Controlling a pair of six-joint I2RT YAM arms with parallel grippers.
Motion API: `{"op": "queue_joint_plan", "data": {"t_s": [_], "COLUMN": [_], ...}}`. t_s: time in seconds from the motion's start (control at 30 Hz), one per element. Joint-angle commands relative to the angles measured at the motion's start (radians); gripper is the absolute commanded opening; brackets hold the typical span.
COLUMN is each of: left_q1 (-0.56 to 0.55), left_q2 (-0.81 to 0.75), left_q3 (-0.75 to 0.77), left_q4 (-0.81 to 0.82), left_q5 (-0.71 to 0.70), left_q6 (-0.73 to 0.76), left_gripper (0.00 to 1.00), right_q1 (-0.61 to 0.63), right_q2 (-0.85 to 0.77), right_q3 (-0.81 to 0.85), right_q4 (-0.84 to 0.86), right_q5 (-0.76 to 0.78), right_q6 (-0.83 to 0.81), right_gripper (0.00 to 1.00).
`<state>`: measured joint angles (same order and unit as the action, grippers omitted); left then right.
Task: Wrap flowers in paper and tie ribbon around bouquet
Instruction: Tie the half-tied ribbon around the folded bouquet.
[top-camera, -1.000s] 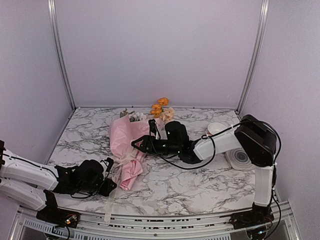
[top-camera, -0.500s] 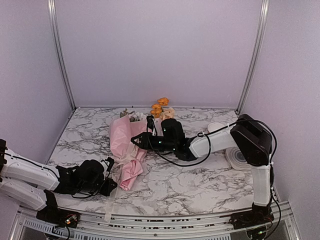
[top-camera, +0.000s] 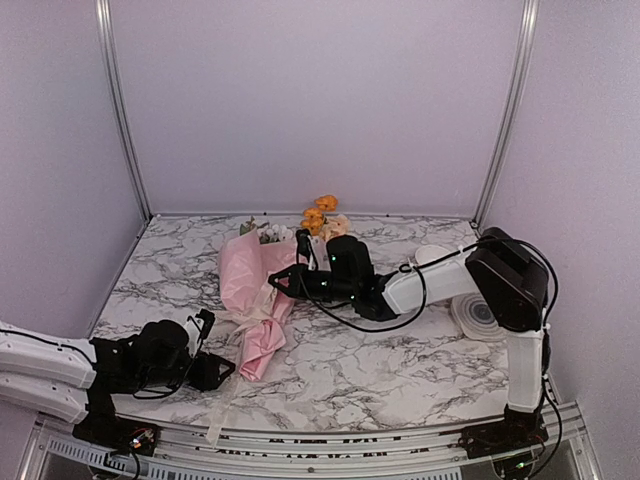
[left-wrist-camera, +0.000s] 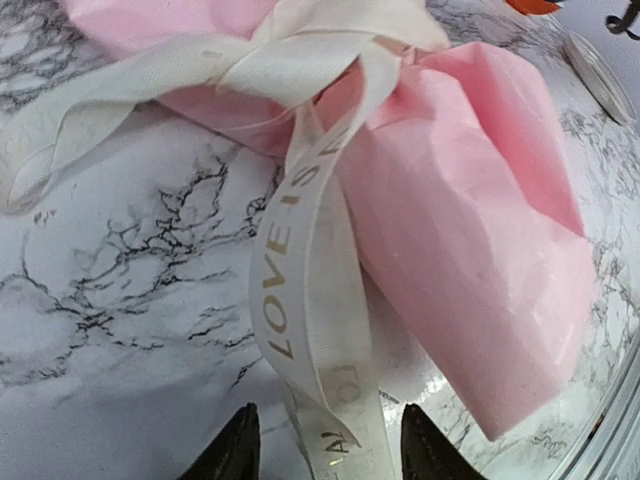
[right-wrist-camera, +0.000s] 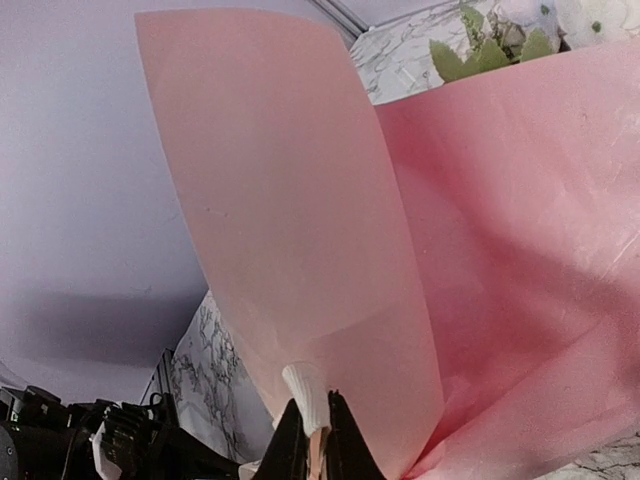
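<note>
The bouquet lies on the marble table, its pink paper (top-camera: 250, 285) wrapped round the flowers (top-camera: 320, 216), with orange and white heads at the far end. A cream ribbon (top-camera: 256, 314) is tied at its waist. One lettered tail (left-wrist-camera: 300, 250) trails toward the front edge. My left gripper (top-camera: 210, 347) stands open at the cone's near tip. The tail passes between its fingertips (left-wrist-camera: 237, 452) untouched. My right gripper (top-camera: 281, 283) sits at the bouquet's right side. Its jaws (right-wrist-camera: 315, 440) are shut on a bit of white ribbon (right-wrist-camera: 306, 390) against the paper (right-wrist-camera: 300, 200).
A white ribbon spool (top-camera: 480, 316) and a small white dish (top-camera: 432, 257) sit at the right behind the right arm. Pale lilac walls with metal posts enclose the table. A metal rail (top-camera: 330, 440) runs along the front edge.
My left gripper has opened and let the ribbon tail go. My right gripper has closed on the ribbon at the bouquet's waist.
</note>
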<state>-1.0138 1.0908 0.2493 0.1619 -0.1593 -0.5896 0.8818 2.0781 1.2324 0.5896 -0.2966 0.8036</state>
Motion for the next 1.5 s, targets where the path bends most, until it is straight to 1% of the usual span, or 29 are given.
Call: {"op": "queue_joint_plan", "data": {"t_s": [0.0, 0.07, 0.13, 0.2, 0.27, 0.33, 0.4, 0.47, 0.5, 0.57, 0.6, 0.73, 0.77, 0.87, 0.93, 0.97, 1.03, 1.2, 1.33, 1.4, 1.43, 1.47], "left_q1": [-0.004, -0.001, 0.021, 0.065, 0.128, 0.184, 0.223, 0.248, 0.261, 0.29, 0.299, 0.326, 0.327, 0.379, 0.409, 0.416, 0.417, 0.416, 0.417, 0.416, 0.416, 0.416], "left_q2": [-0.188, -0.296, -0.375, -0.425, -0.418, -0.359, -0.26, -0.111, -0.051, 0.055, 0.104, 0.249, 0.282, 0.361, 0.392, 0.4, 0.405, 0.376, 0.386, 0.41, 0.424, 0.44], "left_q3": [-0.057, -0.086, -0.114, -0.124, -0.09, -0.018, 0.068, 0.156, 0.195, 0.241, 0.268, 0.328, 0.341, 0.362, 0.359, 0.358, 0.362, 0.343, 0.333, 0.335, 0.338, 0.347], "left_q4": [-0.02, -0.007, 0.018, 0.023, -0.019, -0.134, -0.224, -0.284, -0.304, -0.296, -0.294, -0.271, -0.269, -0.27, -0.25, -0.234, -0.194, -0.059, -0.001, 0.028, 0.042, 0.046], "left_q5": [-0.052, -0.067, -0.07, -0.071, -0.074, -0.113, -0.182, -0.193, -0.182, -0.12, -0.115, -0.06, -0.057, -0.083, -0.101, -0.113, -0.111, 0.056, 0.074, 0.088, 0.103, 0.117], "left_q6": [-0.019, -0.051, -0.072, -0.076, -0.052, 0.006, 0.098, 0.169, 0.182, 0.21, 0.217, 0.26, 0.265, 0.25, 0.235, 0.236, 0.261, 0.378, 0.45, 0.462, 0.469, 0.476], "left_gripper": [0.55, 0.63, 0.68, 0.7, 0.7, 0.69, 0.7, 0.76, 0.81, 0.87, 0.89, 0.93, 0.93, 0.97, 0.97, 0.96, 0.94, 0.94, 0.94, 0.89, 0.82, 0.71], "right_q1": [0.008, 0.008, 0.008, 0.009, 0.008, 0.008, 0.008, 0.009, 0.009, 0.009, 0.009, 0.011, 0.011, 0.011, 0.012, 0.013, 0.012, 0.011, 0.01, 0.007, 0.006, 0.004], "right_q2": [-0.058, -0.057, -0.056, -0.058, -0.059, -0.061, -0.066, -0.07, -0.073, -0.077, -0.079, -0.085, -0.086, -0.1, -0.109, -0.111, -0.109, -0.084, -0.063, -0.059, -0.058, -0.06], "right_q3": [-0.009, -0.011, -0.006, -0.003, -0.007, -0.01, -0.015, -0.022, -0.023, -0.025, -0.026, -0.032, -0.034, -0.053, -0.07, -0.074, -0.085, -0.088, -0.08, -0.078, -0.079, -0.079], "right_q4": [0.016, 0.016, 0.012, 0.013, 0.019, 0.022, 0.025, 0.027, 0.026, 0.026, 0.024, 0.021, 0.021, 0.02, 0.006, -0.027, -0.059, -0.057, -0.045, -0.042, -0.042, -0.042], "right_q5": [0.01, 0.008, 0.0, -0.009, -0.012, -0.017, -0.02, -0.024, -0.025, -0.028, -0.03, -0.037, -0.039, -0.057, -0.079, -0.091, -0.105, -0.139, -0.154, -0.161, -0.162, -0.163], "right_q6": [-0.025, -0.029, -0.039, -0.047, -0.046, -0.043, -0.042, -0.042, -0.043, -0.043, -0.043, -0.043, -0.043, -0.048, -0.067, -0.079, -0.1, -0.095, -0.082, -0.078, -0.077, -0.077], "right_gripper": [0.08, 0.07, 0.03, 0.0, 0.0, 0.0, 0.0, 0.0, 0.0, 0.0, 0.0, 0.0, 0.0, 0.0, 0.0, 0.0, 0.0, 0.0, 0.0, 0.0, 0.0, 0.0]}}
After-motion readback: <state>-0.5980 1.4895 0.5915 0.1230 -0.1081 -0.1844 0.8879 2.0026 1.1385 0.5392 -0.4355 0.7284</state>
